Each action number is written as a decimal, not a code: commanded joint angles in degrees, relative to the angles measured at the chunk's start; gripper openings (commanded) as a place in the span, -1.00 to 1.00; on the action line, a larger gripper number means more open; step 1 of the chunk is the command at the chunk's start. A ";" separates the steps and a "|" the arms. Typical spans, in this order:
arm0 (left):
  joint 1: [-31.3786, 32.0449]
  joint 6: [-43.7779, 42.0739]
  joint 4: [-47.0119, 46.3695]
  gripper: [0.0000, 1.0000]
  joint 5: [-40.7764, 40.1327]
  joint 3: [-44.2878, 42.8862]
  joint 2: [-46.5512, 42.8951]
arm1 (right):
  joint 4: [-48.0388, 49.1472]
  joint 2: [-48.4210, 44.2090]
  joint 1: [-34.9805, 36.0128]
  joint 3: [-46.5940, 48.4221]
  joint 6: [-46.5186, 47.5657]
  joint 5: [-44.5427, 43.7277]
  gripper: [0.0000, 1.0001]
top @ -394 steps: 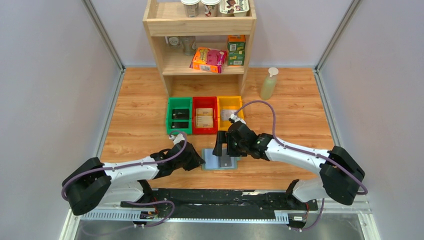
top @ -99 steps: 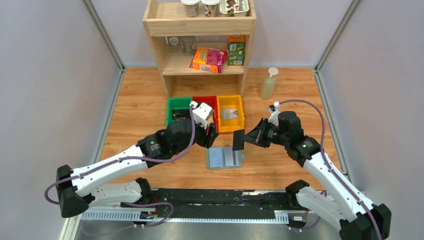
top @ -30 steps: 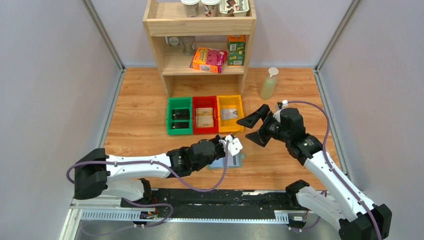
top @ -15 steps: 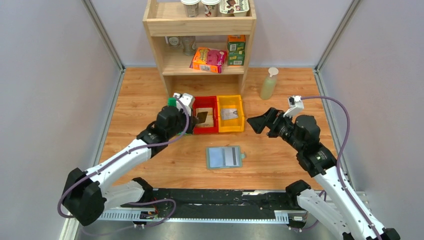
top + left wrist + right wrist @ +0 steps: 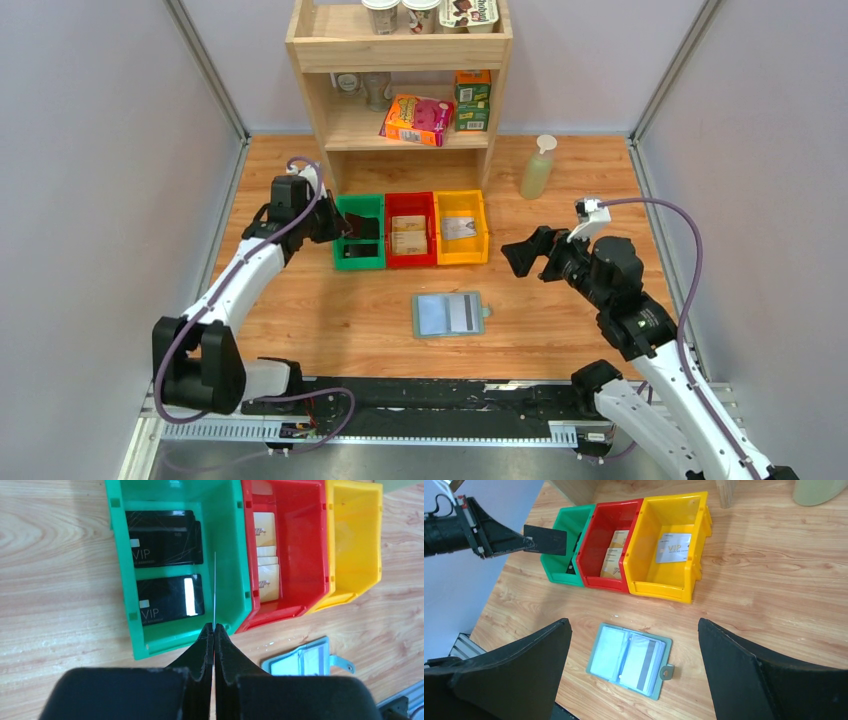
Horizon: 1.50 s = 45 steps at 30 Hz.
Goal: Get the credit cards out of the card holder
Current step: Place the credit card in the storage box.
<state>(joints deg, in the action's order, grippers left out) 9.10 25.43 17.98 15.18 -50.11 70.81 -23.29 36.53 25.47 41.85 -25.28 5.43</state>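
The card holder point(image 5: 448, 314) lies open and flat on the table, its pale sleeves facing up point(image 5: 629, 660). A card with a dark stripe point(image 5: 645, 664) sits in its right half. My left gripper point(image 5: 340, 226) is shut on a black credit card point(image 5: 366, 228), held upright over the green bin point(image 5: 357, 203). In the left wrist view this card is a thin edge-on line point(image 5: 215, 585) rising from the gripper point(image 5: 213, 628). Three black cards point(image 5: 162, 537) lie in the green bin point(image 5: 120, 555). My right gripper point(image 5: 528, 258) hangs wide open and holds nothing, right of the holder and raised above the table point(image 5: 632, 625).
A red bin point(image 5: 411, 197) with pale gold cards and a yellow bin point(image 5: 461, 196) with one silver card stand next to the green one. Behind them is a wooden shelf point(image 5: 400, 50) with boxes and cups. A pale green bottle point(image 5: 537, 168) stands at the back right.
My left arm lifted the black card from the holder and has swung left with it, to over the green bin. The right arm has pulled back right and stays open.
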 commanded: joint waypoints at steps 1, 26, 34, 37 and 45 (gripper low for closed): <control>-0.49 -0.47 3.47 -1.00 2.49 -6.66 7.13 | 0.70 -1.82 0.37 -1.24 2.95 -1.30 1.00; -0.40 -2.49 6.53 -0.07 -1.82 -17.13 20.34 | -2.55 -4.10 0.28 -0.36 4.36 -2.35 1.00; 3.20 -3.99 12.69 0.25 -5.68 -16.34 9.19 | -4.57 -1.29 0.28 2.54 3.92 0.45 1.00; 6.44 -2.76 13.14 0.36 -5.26 -13.63 3.49 | -4.83 -0.24 0.36 2.80 2.52 2.74 1.00; 20.33 6.11 9.19 0.41 -3.31 -2.03 -7.52 | -9.40 7.84 5.28 3.50 -3.02 4.68 1.00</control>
<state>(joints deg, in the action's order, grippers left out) 23.31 26.44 28.60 11.66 -56.45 65.89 -29.82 40.56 27.40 42.78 -25.30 8.78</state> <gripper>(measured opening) 0.705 0.998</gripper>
